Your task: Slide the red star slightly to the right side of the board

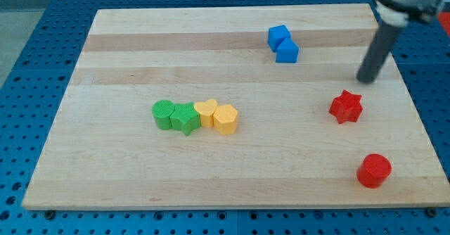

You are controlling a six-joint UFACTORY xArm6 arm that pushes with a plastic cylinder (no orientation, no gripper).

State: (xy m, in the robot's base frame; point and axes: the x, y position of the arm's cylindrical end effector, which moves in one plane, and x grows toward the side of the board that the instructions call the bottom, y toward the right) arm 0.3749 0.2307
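Note:
The red star (346,106) lies on the wooden board (140,52) at the view's right, about mid-height. My tip (365,80) is the lower end of the dark rod that comes down from the view's top right. It stands just above and slightly right of the red star, apart from it by a small gap.
A red cylinder (373,170) sits at the bottom right. Two blue blocks (283,43) touch each other near the top. A row at centre left holds a green cylinder (164,114), a green star (185,118), a yellow heart (206,112) and a yellow hexagon (226,119).

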